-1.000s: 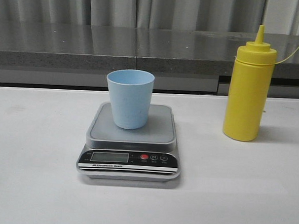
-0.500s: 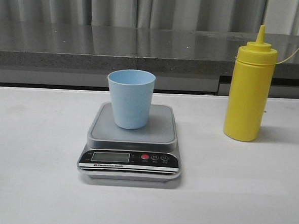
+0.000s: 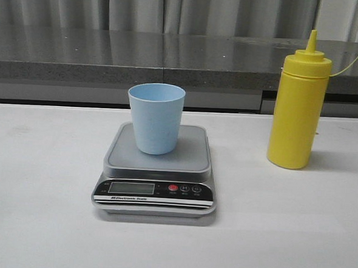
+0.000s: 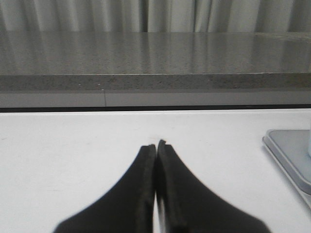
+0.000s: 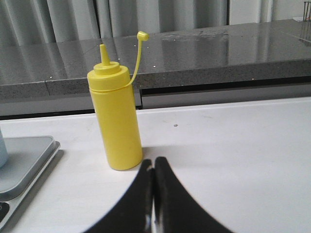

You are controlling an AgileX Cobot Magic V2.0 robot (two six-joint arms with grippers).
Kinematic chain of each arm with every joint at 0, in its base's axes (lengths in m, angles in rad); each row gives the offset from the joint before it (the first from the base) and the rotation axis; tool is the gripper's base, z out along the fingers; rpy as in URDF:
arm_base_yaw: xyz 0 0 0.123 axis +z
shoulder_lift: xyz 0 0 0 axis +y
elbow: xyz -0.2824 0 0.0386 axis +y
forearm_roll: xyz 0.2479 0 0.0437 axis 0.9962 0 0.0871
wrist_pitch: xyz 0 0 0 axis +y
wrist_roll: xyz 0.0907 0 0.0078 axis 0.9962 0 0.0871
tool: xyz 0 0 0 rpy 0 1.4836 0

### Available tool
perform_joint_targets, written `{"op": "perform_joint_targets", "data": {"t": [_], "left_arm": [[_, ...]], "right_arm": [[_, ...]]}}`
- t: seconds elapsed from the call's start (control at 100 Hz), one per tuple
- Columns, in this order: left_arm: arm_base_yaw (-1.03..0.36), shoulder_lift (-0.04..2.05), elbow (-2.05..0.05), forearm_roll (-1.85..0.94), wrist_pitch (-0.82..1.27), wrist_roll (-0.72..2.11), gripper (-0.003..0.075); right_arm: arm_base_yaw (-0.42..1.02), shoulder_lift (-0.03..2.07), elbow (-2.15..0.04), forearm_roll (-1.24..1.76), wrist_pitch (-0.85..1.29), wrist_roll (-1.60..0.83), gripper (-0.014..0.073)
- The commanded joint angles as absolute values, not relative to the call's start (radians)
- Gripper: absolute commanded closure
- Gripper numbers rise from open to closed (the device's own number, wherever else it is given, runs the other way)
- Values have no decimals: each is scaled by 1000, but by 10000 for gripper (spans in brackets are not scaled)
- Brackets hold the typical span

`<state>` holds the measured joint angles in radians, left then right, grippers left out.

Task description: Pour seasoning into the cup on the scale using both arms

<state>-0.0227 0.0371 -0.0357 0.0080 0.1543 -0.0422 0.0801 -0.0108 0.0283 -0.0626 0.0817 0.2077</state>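
Nothing on the table moved; cup [image 3: 155,117] on scale [image 3: 157,169]; only wrist views show left tool [image 4: 156,144], right tool [image 5: 153,162] pressed together

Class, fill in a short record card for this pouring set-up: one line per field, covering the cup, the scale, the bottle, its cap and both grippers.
cup: pale blue cup, upright on the scale platform
scale: silver-grey scale on the white table, display facing the camera, reading not legible
bottle: yellow seasoning bottle, upright on the table, right of the scale, apart from it
cap: off the nozzle, hanging on its tether
left gripper: left gripper shut, empty, low over the table
right gripper: right gripper shut, empty, in front of the bottle
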Motion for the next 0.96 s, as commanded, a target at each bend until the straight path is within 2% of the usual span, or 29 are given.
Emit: {"op": "perform_joint_targets", "data": {"t": [0.0,0.17,0.95], "left_arm": [[10,19,-31,14,68,-56,741],[42,-37,43,0,30,-56,741],[45,-34,41,0,51,-54,741]], "right_arm": [[77,-32,10,-72,7,207,653],[77,-32,10,-72,7,207,653],[77,-32,10,-72,7,207,653]]}}
